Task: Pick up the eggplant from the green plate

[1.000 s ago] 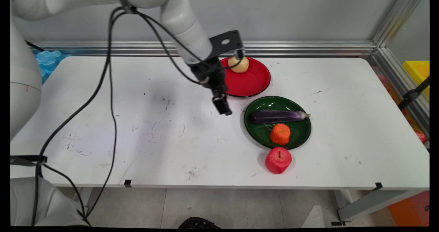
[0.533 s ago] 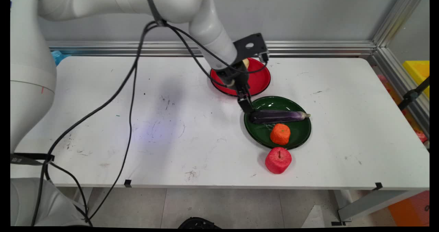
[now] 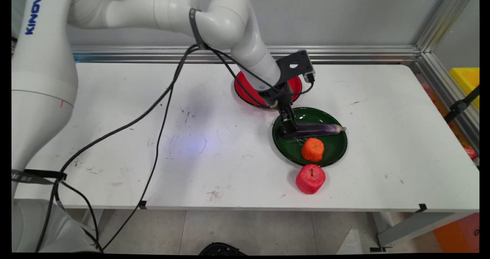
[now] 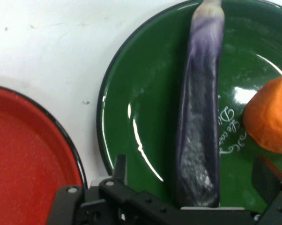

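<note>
A long purple eggplant (image 3: 317, 129) (image 4: 199, 117) lies across a green plate (image 3: 334, 149) (image 4: 145, 117), with an orange fruit (image 3: 312, 150) (image 4: 272, 122) beside it on the same plate. My gripper (image 3: 288, 128) (image 4: 192, 173) is low over the eggplant's thick left end and open. One finger (image 4: 118, 168) stands on each side of the eggplant, with a gap to it on both sides. Nothing is held.
A red plate (image 3: 245, 94) (image 4: 28, 164) sits just behind the green one, mostly covered by the arm. A red apple (image 3: 310, 178) rests on the table in front of the green plate. Black cables hang from the arm over the table's left half.
The gripper has moved right and down, from the bare table left of the plates to the eggplant's left end. The eggplant, orange and apple have not moved.
</note>
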You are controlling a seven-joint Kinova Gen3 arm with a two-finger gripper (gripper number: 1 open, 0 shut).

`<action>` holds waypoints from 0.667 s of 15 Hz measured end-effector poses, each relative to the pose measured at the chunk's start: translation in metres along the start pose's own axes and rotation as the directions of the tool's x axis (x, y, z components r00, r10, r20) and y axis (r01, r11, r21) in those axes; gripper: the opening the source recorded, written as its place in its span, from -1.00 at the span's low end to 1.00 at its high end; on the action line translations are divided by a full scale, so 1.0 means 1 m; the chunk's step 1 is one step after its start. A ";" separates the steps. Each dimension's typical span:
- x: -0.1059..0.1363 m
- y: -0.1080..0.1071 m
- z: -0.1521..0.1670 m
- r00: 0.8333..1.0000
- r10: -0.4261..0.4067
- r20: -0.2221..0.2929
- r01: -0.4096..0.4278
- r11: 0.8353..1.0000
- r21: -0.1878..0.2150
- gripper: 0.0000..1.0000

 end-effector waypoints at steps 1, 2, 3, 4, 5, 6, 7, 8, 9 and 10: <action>0.000 0.001 0.005 1.000 0.002 -0.003 -0.002 1.000 0.001 1.00; 0.001 0.001 0.011 1.000 0.004 -0.005 -0.004 1.000 0.003 1.00; 0.001 0.001 0.016 1.000 0.005 -0.008 -0.005 1.000 0.005 1.00; 0.001 0.002 0.020 1.000 0.006 -0.010 -0.006 1.000 0.006 1.00; 0.001 0.002 0.023 1.000 0.007 -0.011 -0.007 1.000 0.006 1.00; 0.001 0.002 0.027 1.000 0.008 -0.013 -0.008 1.000 0.006 1.00; 0.001 0.003 0.031 1.000 0.009 -0.014 -0.009 1.000 0.005 1.00; 0.001 0.004 0.035 1.000 0.010 -0.016 -0.010 1.000 0.004 1.00; 0.001 0.004 0.039 1.000 0.012 -0.017 -0.011 1.000 0.004 1.00; 0.000 0.005 0.041 1.000 0.013 -0.018 -0.013 1.000 0.003 1.00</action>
